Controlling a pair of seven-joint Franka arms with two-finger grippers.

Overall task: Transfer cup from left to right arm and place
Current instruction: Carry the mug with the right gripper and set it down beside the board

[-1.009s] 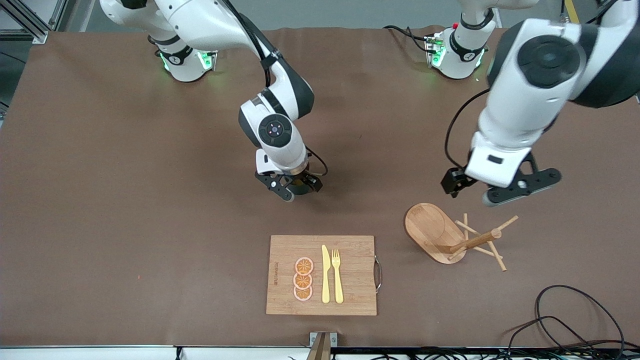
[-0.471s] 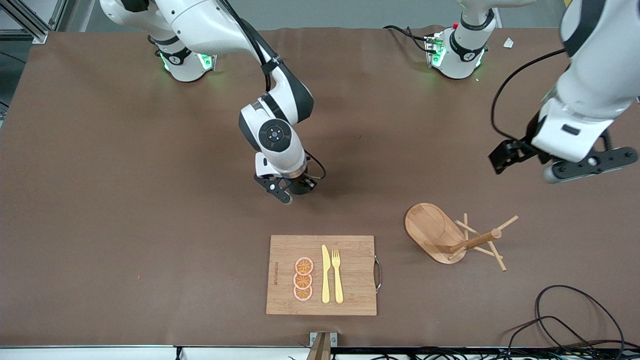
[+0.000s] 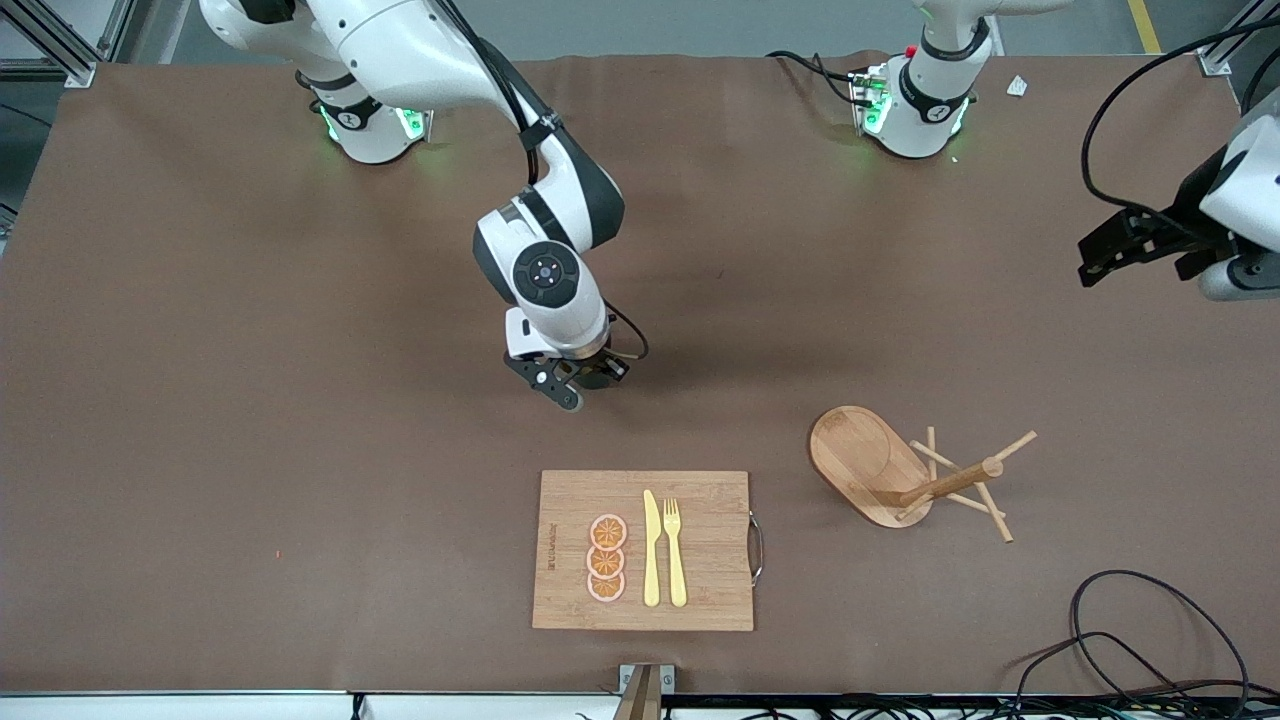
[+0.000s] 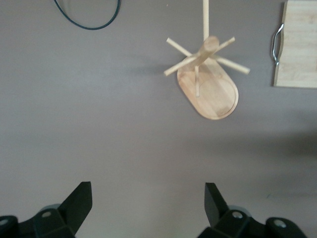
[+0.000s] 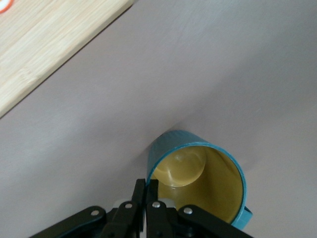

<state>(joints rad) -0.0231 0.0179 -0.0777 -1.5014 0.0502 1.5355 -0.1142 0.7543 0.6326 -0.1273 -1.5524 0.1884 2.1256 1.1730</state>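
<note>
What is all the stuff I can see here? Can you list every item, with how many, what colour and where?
cup: one, teal with yellow inside, held by its rim in the right gripper, mid-table.
cutting board: one, light wood, near the front camera.
orange slices: three, orange, on the board.
knife and fork: one each, yellow, on the board beside the slices.
peg rack: one, wooden, standing upright, toward the left arm's end.
cables: black, at the table edge.
right gripper: shut on the cup.
left gripper: open, empty, raised at the table's end.
</note>
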